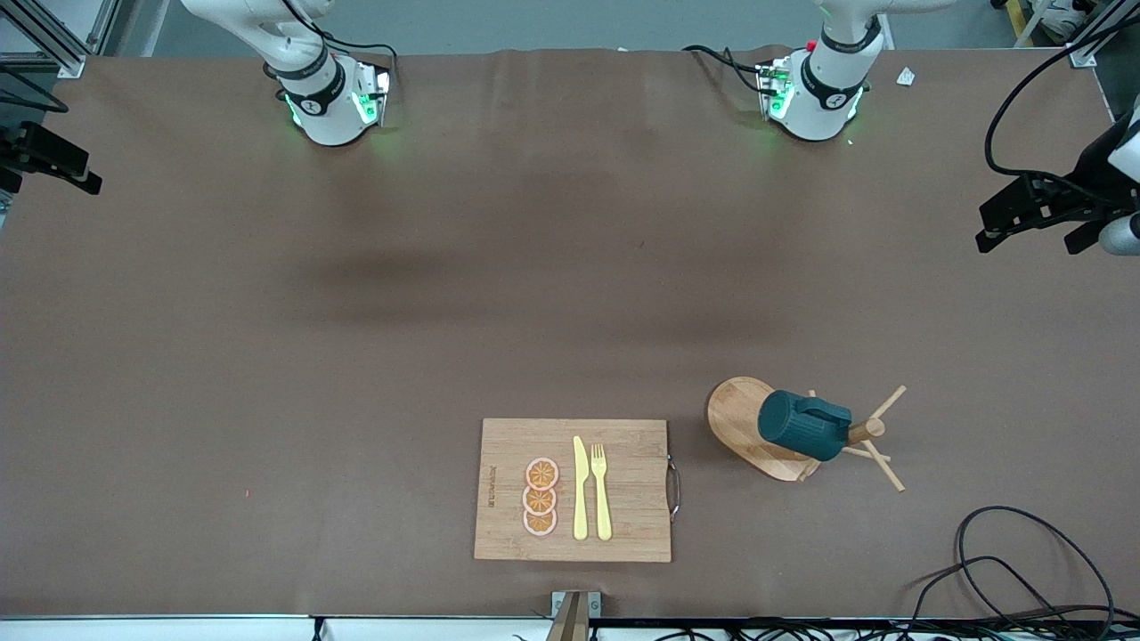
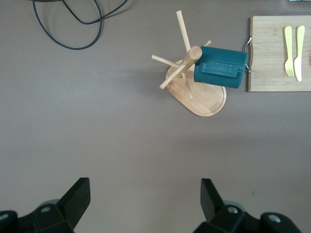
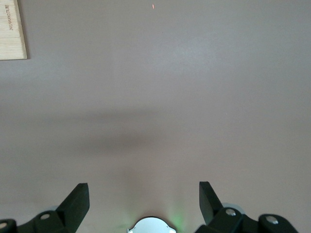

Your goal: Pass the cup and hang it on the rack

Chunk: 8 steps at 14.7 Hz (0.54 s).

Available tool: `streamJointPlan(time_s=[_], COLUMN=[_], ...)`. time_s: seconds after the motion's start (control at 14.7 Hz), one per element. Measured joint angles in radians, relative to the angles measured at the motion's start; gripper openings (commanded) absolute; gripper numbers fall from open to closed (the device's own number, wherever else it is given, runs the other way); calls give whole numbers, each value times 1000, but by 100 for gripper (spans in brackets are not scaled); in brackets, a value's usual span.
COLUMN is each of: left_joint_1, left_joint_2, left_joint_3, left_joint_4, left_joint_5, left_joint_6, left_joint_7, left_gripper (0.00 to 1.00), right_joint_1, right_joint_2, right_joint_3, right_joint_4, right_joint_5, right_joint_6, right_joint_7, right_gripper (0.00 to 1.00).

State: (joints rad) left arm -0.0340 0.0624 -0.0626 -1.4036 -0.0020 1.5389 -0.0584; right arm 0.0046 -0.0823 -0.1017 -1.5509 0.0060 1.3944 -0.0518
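Note:
The dark teal cup (image 1: 802, 425) sits mouth-first over a peg of the light wooden rack (image 1: 735, 414), lying sideways over the rack's oval base. Both also show in the left wrist view, the cup (image 2: 221, 67) against the central post of the rack (image 2: 204, 99). My left gripper (image 2: 145, 189) is open and empty, high over bare table and well away from the rack. My right gripper (image 3: 144, 190) is open and empty, high over bare table by its own base. Both grippers show at the side edges of the front view.
A bamboo cutting board (image 1: 508, 463) with orange slices (image 1: 541, 497), a yellow knife (image 1: 580, 488) and a fork (image 1: 601, 490) lies beside the rack, toward the right arm's end. Black cables (image 1: 1024, 570) lie by the table's front edge at the left arm's end.

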Motion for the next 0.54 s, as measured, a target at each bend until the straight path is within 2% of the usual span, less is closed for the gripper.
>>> streamJointPlan(time_s=[0.54], left_joint_1=[0], left_joint_2=[-12], left_joint_3=[1], left_joint_4=[-2], left_joint_5=[0], left_joint_6=[3], left_joint_7=[1], left_gripper=[100], right_joint_1=[0], right_joint_2=[0], right_joint_3=[0], right_joint_4=[-1], right_joint_5=[0], right_joint_6=[0], right_joint_7=[0], right_gripper=[100])
